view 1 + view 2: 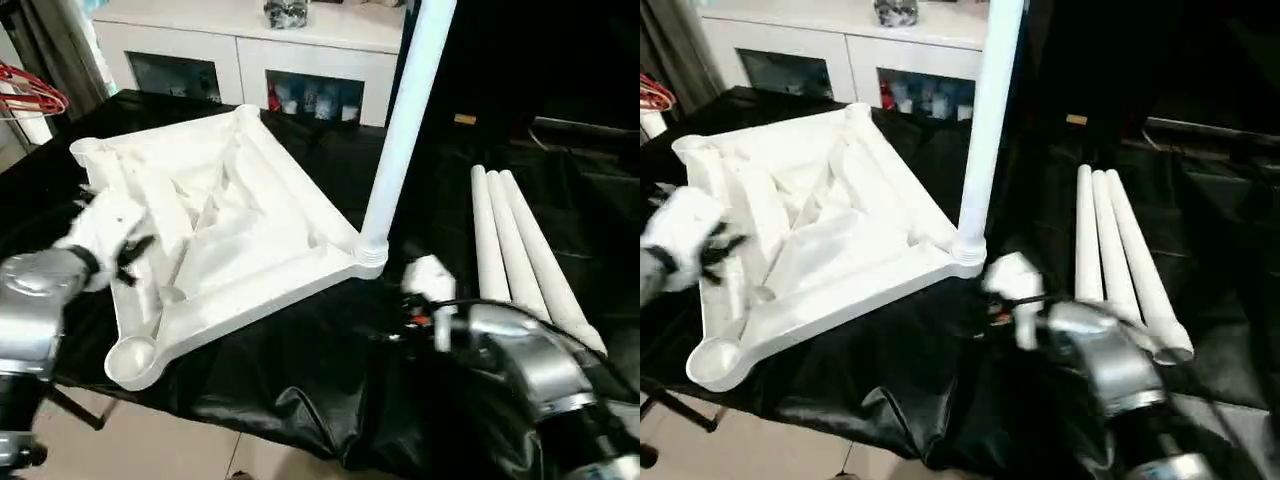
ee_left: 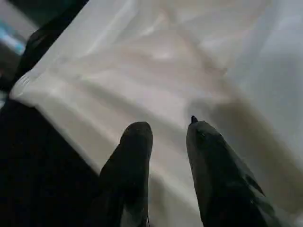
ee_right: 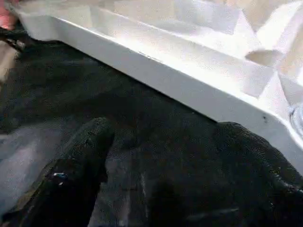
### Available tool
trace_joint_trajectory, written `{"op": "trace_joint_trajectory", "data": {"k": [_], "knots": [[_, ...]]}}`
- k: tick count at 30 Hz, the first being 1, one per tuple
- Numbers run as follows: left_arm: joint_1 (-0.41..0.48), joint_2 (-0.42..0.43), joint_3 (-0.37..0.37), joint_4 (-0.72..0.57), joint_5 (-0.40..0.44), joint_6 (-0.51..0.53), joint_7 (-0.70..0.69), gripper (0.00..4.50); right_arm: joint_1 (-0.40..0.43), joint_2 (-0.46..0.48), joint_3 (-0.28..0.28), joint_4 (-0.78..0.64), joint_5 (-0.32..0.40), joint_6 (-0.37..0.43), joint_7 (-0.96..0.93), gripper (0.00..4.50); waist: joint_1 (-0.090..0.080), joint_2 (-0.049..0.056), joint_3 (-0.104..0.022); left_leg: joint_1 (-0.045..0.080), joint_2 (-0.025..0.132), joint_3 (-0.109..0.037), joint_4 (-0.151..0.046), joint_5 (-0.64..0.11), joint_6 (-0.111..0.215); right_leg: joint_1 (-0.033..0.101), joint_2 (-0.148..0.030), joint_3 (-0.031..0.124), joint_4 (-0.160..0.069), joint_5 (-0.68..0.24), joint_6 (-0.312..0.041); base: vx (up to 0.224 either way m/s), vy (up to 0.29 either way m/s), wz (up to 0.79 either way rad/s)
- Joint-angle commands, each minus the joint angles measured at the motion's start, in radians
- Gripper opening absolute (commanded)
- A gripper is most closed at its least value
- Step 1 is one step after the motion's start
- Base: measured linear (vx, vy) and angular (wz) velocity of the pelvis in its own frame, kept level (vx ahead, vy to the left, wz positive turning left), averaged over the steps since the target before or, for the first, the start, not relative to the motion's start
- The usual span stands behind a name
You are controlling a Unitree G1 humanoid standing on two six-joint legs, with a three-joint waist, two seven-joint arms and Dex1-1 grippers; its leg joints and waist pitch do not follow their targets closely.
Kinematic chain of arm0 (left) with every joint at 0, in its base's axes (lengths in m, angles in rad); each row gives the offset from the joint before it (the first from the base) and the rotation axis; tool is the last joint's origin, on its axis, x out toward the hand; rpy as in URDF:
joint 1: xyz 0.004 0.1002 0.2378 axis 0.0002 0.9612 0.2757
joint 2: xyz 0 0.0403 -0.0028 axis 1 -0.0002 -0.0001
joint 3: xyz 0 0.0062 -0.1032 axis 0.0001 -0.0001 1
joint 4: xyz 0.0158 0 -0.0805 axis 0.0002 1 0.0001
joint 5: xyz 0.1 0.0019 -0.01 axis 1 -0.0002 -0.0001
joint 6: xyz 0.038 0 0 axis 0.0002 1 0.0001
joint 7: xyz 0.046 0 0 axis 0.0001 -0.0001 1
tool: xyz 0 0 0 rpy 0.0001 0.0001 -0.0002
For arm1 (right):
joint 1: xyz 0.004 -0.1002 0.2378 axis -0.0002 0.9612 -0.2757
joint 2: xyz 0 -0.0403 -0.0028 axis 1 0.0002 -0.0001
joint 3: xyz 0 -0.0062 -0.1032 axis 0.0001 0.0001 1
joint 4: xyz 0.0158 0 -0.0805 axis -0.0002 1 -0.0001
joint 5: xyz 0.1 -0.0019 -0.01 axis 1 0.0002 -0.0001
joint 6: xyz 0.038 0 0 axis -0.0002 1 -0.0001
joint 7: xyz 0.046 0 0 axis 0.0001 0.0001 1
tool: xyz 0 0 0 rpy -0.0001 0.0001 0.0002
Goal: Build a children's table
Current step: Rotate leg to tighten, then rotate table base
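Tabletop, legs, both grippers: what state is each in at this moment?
Tabletop: upside down on the black cloth, ribbed underside up.
Fitted leg: upright in one corner socket.
Three loose legs: lying side by side on the cloth.
Left gripper: open, over the tabletop, empty.
Right gripper: open, empty.

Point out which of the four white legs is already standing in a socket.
The upright leg, seated in the tabletop's corner socket nearest the right gripper. The other three legs lie side by side on the black cloth.

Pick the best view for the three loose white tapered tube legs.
Left eye view: the three loose white tapered tube legs lie side by side, full length, on the black cloth. Right eye view shows them too.
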Motion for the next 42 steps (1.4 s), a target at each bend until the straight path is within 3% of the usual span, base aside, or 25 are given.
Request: {"op": "trace_joint_trajectory", "data": {"k": [1, 8, 9, 10, 13, 17, 23, 28, 35, 41, 42], "knots": [[0.008, 0.013, -0.01, 0.004, 0.021, 0.024, 0.008, 1.17, -0.032, 0.011, 0.001, 0.027, -0.037, -0.003, -0.075, 3.8, 0.0, 0.01, -0.062, 0.022, 0.059, -0.028, -0.073, -0.182, 0.035, 0.038, -0.088, 0.058, -0.078, -0.183, -0.211, 0.0, 0.0, 0.0], [0.055, 0.044, -0.084, -0.036, 0.033, 0.062, -0.06, 0.57, -0.117, 0.109, -0.015, 0.138, -0.049, 0.049, -0.203, 3.08, 0.005, 0.014, -0.066, 0.024, 0.062, -0.028, -0.073, -0.172, 0.02, 0.041, -0.091, 0.061, -0.071, -0.11, -0.22, 0.0, 0.0, 0.0], [0.059, 0.046, -0.095, -0.04, 0.032, 0.06, -0.077, 0.45, -0.123, 0.118, -0.012, 0.15, -0.053, 0.047, -0.206, 3.01, 0.005, 0.013, -0.066, 0.023, 0.061, -0.028, -0.073, -0.17, 0.02, 0.043, -0.09, 0.061, -0.07, -0.102, -0.221, 0.0, 0.0, 0.0], [0.059, 0.046, -0.095, -0.04, 0.032, 0.06, -0.077, 0.32, -0.123, 0.118, -0.012, 0.15, -0.053, 0.047, -0.206, 2.96, 0.006, 0.006, -0.066, 0.023, 0.061, -0.028, -0.073, -0.171, 0.021, 0.044, -0.092, 0.061, -0.068, -0.107, -0.222, 0.0, 0.0, 0.0], [0.068, 0.061, -0.145, -0.05, 0.036, 0.052, -0.15, 0.13, -0.148, 0.135, 0.014, 0.199, -0.087, 0.032, -0.225, 2.65, 0.006, 0.01, -0.063, 0.025, 0.062, -0.028, -0.077, -0.202, 0.008, 0.041, -0.094, 0.062, -0.073, -0.152, -0.216, 0.0, 0.0, 0.0], [0.077, 0.095, -0.194, -0.085, 0.024, 0.055, -0.227, 0.02, -0.175, 0.144, 0.043, 0.268, -0.125, 0.024, -0.25, 2.39, 0.002, 0.006, -0.06, 0.026, 0.061, -0.03, -0.08, -0.237, -0.012, 0.04, -0.095, 0.064, -0.076, -0.189, -0.204, 0.0, 0.0, 0.0], [0.102, 0.13, -0.251, -0.151, -0.013, 0.067, -0.37, 0.0, -0.193, 0.161, 0.036, 0.321, -0.134, 0.009, -0.272, 1.84, 0.0, 0.006, -0.054, 0.033, 0.063, -0.032, -0.084, -0.304, -0.031, 0.033, -0.098, 0.067, -0.085, -0.286, -0.19, 0.0, 0.0, 0.0], [0.131, 0.141, -0.302, -0.235, -0.067, 0.122, -0.476, 0.0, -0.213, 0.177, 0.025, 0.377, -0.138, -0.004, -0.3, 1.56, -0.006, 0.003, -0.045, 0.047, 0.063, -0.038, -0.09, -0.417, -0.06, 0.024, -0.098, 0.068, -0.097, -0.422, -0.166, 0.0, 0.0, 0.0], [0.129, 0.064, -0.342, -0.288, -0.101, 0.141, -0.497, 0.0, -0.23, 0.193, 0.004, 0.417, -0.139, -0.047, -0.347, 0.94, -0.005, 0.005, -0.049, 0.048, 0.062, -0.035, -0.088, -0.39, -0.056, 0.024, -0.097, 0.07, -0.098, -0.394, -0.172, 0.0, 0.0, 0.0], [0.067, -0.045, -0.339, -0.259, -0.098, 0.125, -0.41, 0.0, -0.266, 0.187, -0.083, 0.436, -0.102, -0.087, -0.42, 0.56, -0.003, 0.004, -0.056, 0.043, 0.061, -0.032, -0.086, -0.349, -0.052, 0.032, -0.095, 0.069, -0.093, -0.328, -0.181, 0.0, 0.0, 0.0], [0.055, -0.054, -0.341, -0.248, -0.093, 0.115, -0.405, 0.0, -0.278, 0.173, -0.111, 0.45, -0.102, -0.092, -0.462, 0.45, -0.004, 0.004, -0.056, 0.035, 0.059, -0.032, -0.087, -0.322, -0.046, 0.039, -0.094, 0.068, -0.088, -0.298, -0.185, 0.0, 0.0, 0.0]]}}
